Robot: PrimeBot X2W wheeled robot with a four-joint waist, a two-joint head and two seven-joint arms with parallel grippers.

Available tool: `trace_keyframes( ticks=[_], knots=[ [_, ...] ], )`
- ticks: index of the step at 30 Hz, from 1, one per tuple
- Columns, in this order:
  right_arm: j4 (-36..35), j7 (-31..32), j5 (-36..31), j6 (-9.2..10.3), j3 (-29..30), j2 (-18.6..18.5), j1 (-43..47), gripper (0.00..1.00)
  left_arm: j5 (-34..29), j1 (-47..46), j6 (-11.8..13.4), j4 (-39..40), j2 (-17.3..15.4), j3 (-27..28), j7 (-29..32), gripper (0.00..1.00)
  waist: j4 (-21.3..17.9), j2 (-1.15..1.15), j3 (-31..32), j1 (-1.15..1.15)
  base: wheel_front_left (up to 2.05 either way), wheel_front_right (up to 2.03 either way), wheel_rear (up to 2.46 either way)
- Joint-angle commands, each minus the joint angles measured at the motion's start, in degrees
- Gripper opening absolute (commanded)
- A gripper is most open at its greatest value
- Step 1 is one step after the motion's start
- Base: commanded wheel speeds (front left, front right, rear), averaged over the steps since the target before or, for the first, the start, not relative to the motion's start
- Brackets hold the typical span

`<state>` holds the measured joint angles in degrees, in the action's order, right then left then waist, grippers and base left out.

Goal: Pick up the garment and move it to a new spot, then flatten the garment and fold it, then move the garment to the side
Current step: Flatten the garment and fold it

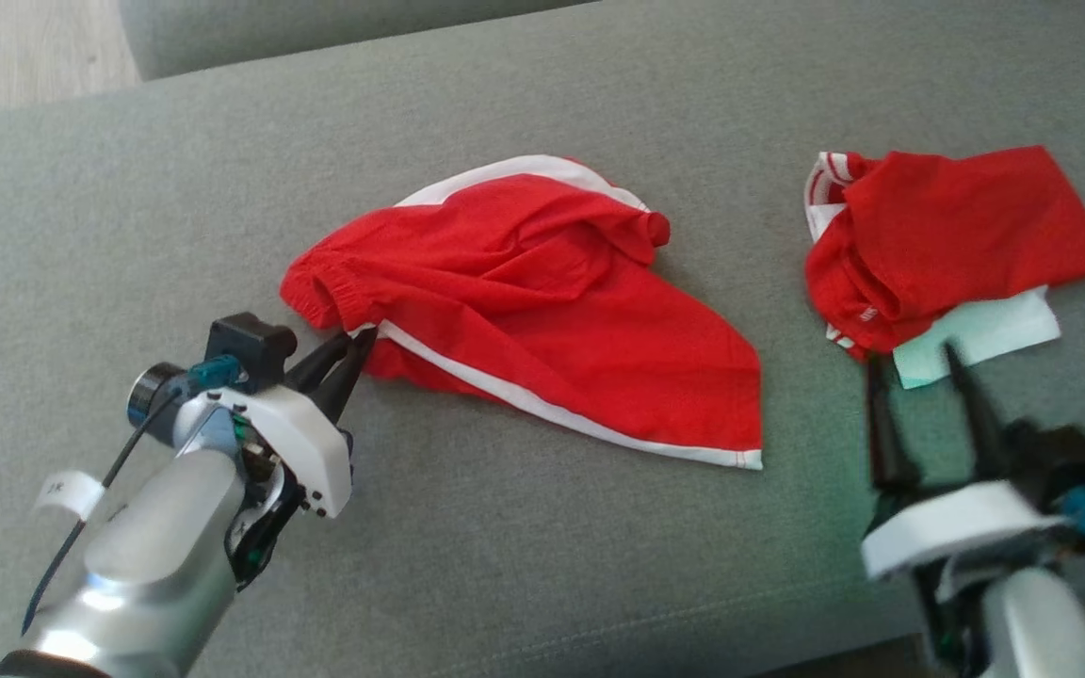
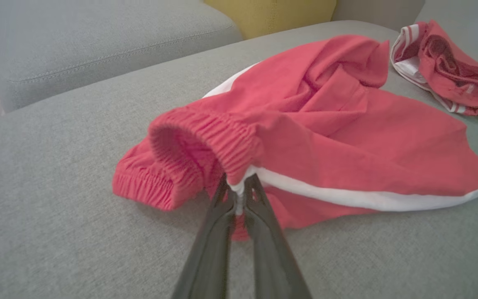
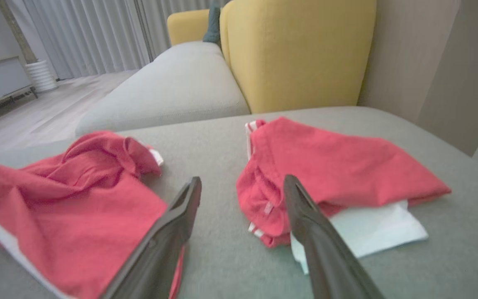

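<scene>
A pair of red shorts with white side stripes [image 1: 542, 301] lies crumpled in the middle of the grey sofa seat [image 1: 505, 565]. My left gripper [image 1: 354, 344] is shut on the shorts' white stripe end beside the elastic waistband, at their left edge; the pinch shows close up [image 2: 239, 195]. The same shorts [image 3: 56, 207] fill the lower left of the right wrist view. My right gripper [image 1: 914, 363] hangs open above the seat, just in front of a second red garment, with nothing between its fingers [image 3: 243, 187].
A second red and white garment [image 1: 947, 235] sits folded on a pale cloth [image 1: 985, 334] at the right of the seat. Another grey cushion [image 1: 316, 24] lies behind, with a yellow chair back [image 3: 297, 54]. Wood floor [image 1: 24, 47] shows at the far left.
</scene>
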<state>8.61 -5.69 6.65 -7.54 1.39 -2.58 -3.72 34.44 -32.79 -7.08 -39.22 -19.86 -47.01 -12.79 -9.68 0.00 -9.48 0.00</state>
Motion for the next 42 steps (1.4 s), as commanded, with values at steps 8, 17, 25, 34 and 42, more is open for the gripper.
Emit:
trace_keyframes(
  ticks=[8, 17, 25, 34, 42],
  knots=[
    [0.73, 3.63, 0.77, 0.05, -9.89, -0.30, 3.13, 1.00, 0.92, -0.80, 0.82, 2.18, -2.03, 2.39, -1.13, 0.00, 0.17, 0.00, 2.17, 0.00, 0.00, 0.00, 0.00],
    [6.55, 6.81, -1.47, 0.05, -14.06, -0.30, 2.56, 1.00, 1.55, 0.27, 1.50, 3.25, -2.01, 2.15, -0.98, 0.00, 1.17, 0.00, 3.43, 0.00, 0.00, 0.00, 0.00],
    [12.27, 6.54, -1.29, 0.05, -14.92, -0.30, -0.13, 1.00, 1.69, 0.65, 2.11, 4.98, -2.26, 1.64, -0.25, 0.00, 1.99, 0.00, 2.90, 0.00, 0.00, 0.00, 0.00],
    [17.30, 5.43, -1.50, 0.05, -14.52, -0.30, -2.88, 1.00, 1.93, 0.42, 2.59, 6.92, -2.94, 1.38, 0.70, 0.00, 3.04, 0.00, 1.96, 0.00, 0.00, 0.00, 0.00],
    [19.26, 4.34, -0.84, 0.05, -15.54, -0.30, -4.63, 1.00, 2.10, 0.00, 2.95, 7.99, -3.32, 1.21, 1.16, 0.00, 3.43, 0.00, 1.32, 0.00, 0.00, 0.00, 0.00]
  ],
)
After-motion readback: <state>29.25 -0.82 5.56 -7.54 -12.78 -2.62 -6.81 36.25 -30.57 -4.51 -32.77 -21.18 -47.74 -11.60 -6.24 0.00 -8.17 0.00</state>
